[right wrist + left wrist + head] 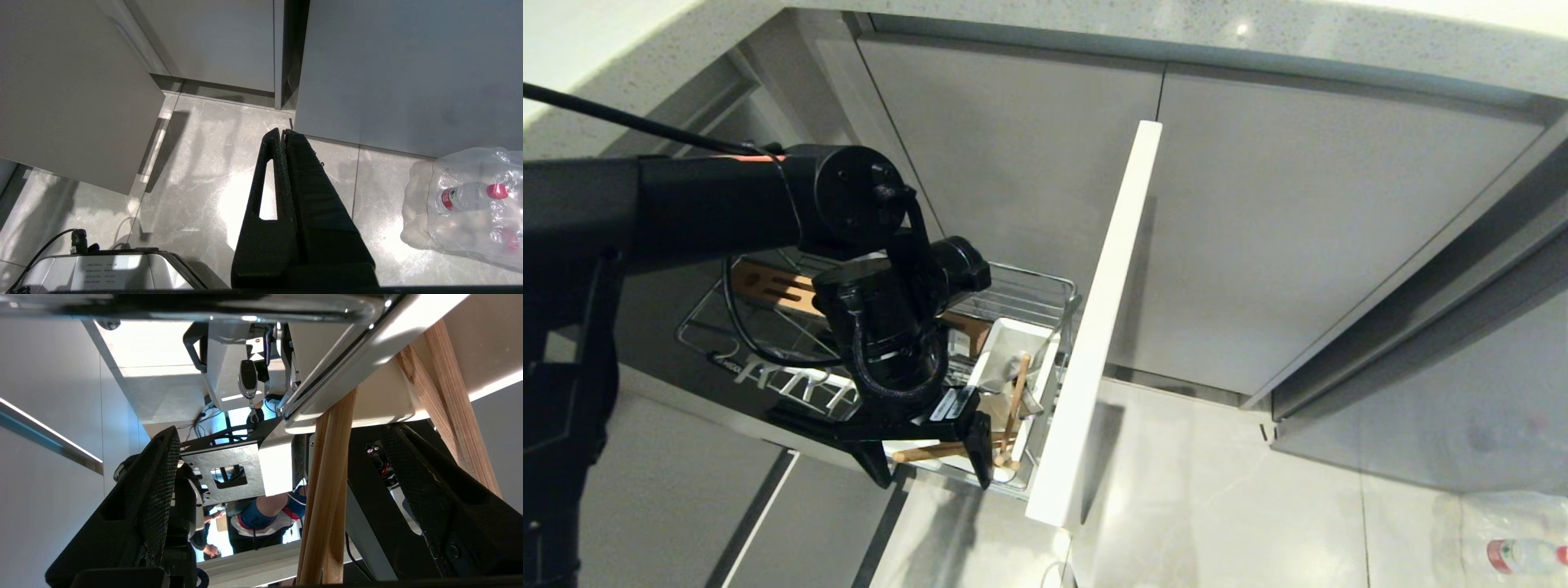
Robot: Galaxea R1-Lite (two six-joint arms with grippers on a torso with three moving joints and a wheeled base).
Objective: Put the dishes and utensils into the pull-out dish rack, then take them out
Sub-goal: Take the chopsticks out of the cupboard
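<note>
The pull-out dish rack stands drawn out from the cabinet on its narrow white front. My left gripper hangs at the rack's near end by the white utensil caddy, open wide. Light wooden chopsticks lean in the caddy. In the left wrist view chopsticks run between the black fingers without touching them, under the caddy's rim. The dishes are out of view. My right gripper hangs shut over the floor with nothing in it.
A slotted brown wooden strip lies along the rack's far side. Grey cabinet doors close off the back. A wrapped pack of water bottles lies on the tiled floor at the right. A person shows beyond the left gripper.
</note>
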